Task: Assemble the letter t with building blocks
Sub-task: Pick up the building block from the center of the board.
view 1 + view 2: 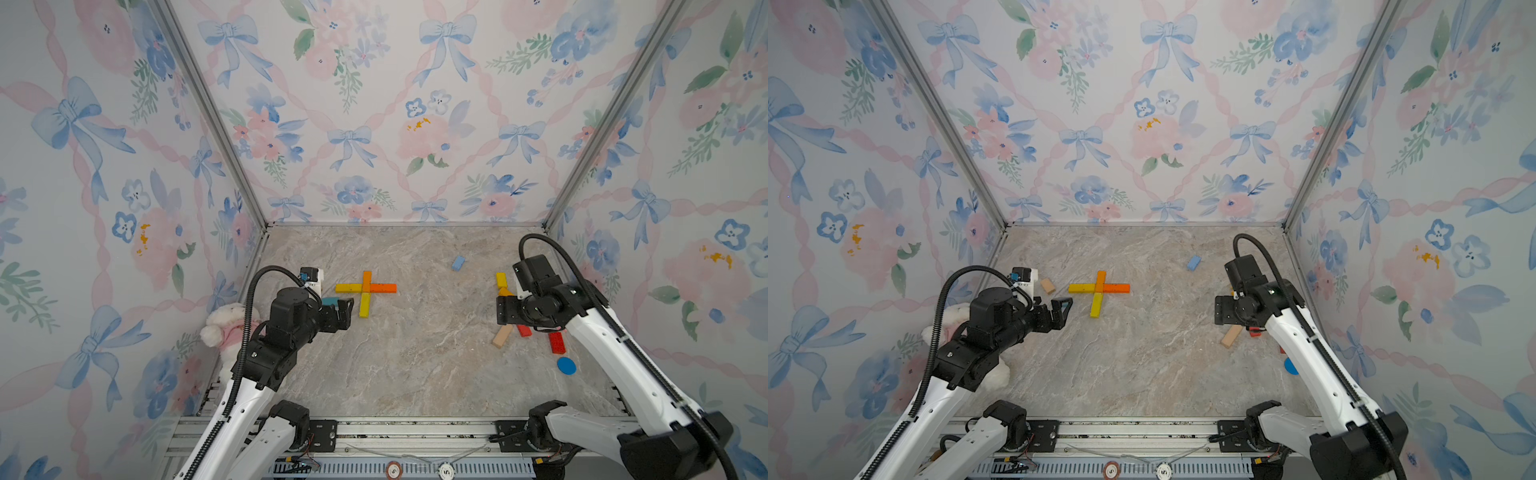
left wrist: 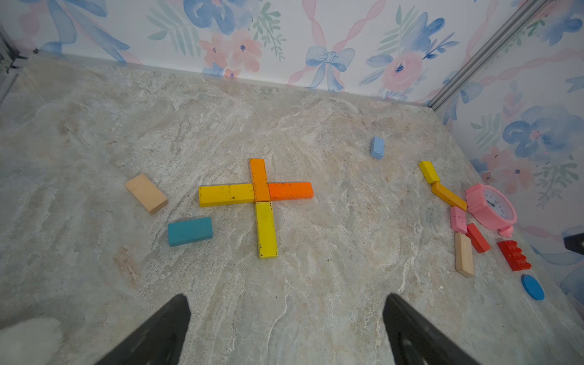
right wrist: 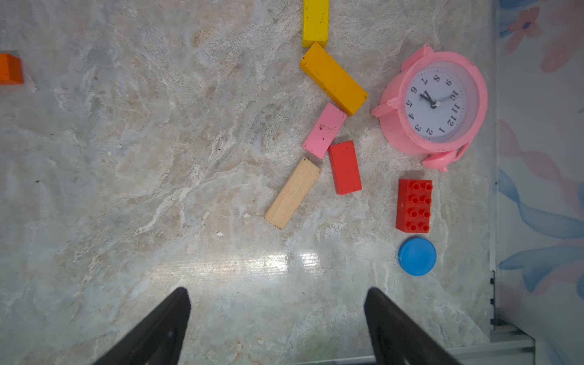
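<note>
Left gripper [image 2: 286, 297] has its fingers spread wide and holds nothing; under it is only bare table [image 2: 316, 278]. Straight ahead lies the cross [image 2: 259, 192], made of two yellow and two orange blocks that touch in the middle. Near its lower arm, not touching, lies the teal block [image 2: 189, 231], and a tan block [image 2: 146, 193] a little further. Right gripper [image 3: 277, 289] is also wide open and empty. Ahead of it, to the wall side, lie the yellow block [image 3: 315, 22], amber block [image 3: 333, 79], pink block [image 3: 324, 131], red block [image 3: 344, 167] and wood block [image 3: 293, 193] close together, with clock [image 3: 434, 102], brick [image 3: 414, 205] and disc [image 3: 417, 256] near the wall [image 3: 537, 189]. Much free table separates cross and this group; the blue block [image 2: 377, 147] lies alone, apart from both.
</note>
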Tool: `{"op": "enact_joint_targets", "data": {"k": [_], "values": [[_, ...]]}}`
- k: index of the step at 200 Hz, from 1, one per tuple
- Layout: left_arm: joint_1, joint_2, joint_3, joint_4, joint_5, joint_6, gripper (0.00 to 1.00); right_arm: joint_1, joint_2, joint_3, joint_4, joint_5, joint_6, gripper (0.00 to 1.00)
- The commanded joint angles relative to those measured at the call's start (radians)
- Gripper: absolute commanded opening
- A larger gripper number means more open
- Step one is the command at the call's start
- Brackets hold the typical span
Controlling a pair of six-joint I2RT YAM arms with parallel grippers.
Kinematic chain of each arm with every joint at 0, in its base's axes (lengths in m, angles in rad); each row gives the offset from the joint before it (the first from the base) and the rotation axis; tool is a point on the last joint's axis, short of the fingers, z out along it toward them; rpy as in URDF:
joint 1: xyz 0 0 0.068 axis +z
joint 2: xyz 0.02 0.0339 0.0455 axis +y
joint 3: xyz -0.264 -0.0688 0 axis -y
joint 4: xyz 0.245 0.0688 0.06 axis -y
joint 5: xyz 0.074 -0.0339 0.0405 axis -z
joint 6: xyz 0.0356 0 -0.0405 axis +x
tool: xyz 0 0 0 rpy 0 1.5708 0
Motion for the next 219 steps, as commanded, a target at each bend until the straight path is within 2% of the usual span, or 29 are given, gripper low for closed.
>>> {"op": "enact_joint_targets", "data": {"k": [1,24,55,72,93,107,123,219], "values": [[0.01,0.001,-0.026,0.049,0.024,-0.046,0.98,-0.013,0.119,0.066,0.061,0.078,-0.251,0.85],[0.027,0.018,-0.066,0.062,0.002,-0.077,0.98,-0.065,0.198,0.059,0.14,0.107,-0.409,0.81],[0.061,0.073,-0.088,0.065,0.014,-0.105,0.98,-0.217,0.245,0.019,0.275,-0.04,-0.547,0.72],[0.078,0.102,-0.091,0.064,0.01,-0.107,0.98,-0.257,0.286,-0.002,0.314,-0.105,-0.639,0.72],[0.109,0.123,-0.089,0.068,0.031,-0.102,0.98,-0.27,0.382,0.016,0.301,-0.1,-0.728,0.67],[0.122,0.135,-0.093,0.071,0.037,-0.104,0.98,-0.292,0.457,0.044,0.293,-0.103,-0.748,0.56],[0.131,0.145,-0.093,0.072,0.039,-0.106,0.98,-0.326,0.507,0.07,0.308,-0.098,-0.748,0.52],[0.142,0.191,-0.099,0.077,0.036,-0.103,0.98,-0.367,0.646,0.157,0.359,-0.095,-0.781,0.52]]}}
